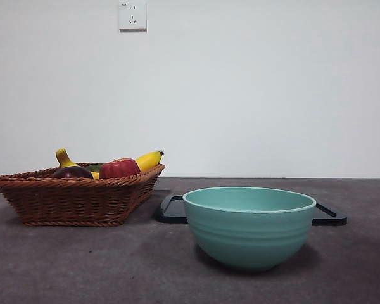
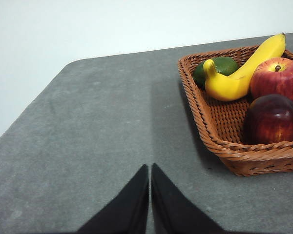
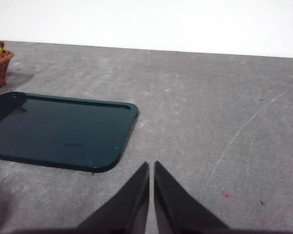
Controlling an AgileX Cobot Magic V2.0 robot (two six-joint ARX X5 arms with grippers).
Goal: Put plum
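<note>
Soft, even light fills all three views, and the white wall is bright and nearly washed out. In the front view the teal bowl casts a faint diffuse shadow on the grey surface, as does the wicker basket. The dark tray shows mild glossy reflections. The plum carries a small highlight. Both wrist views are slightly soft, with no strong glare.

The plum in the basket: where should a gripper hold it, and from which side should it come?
Probably from above, with the jaws across the widest part of the plum. It is round and smooth, so the middle gives the surest hold. The basket wall stands before it and the apple sits close behind, so a sideways approach looks blocked. The left gripper, shut now, is nearer.
</note>
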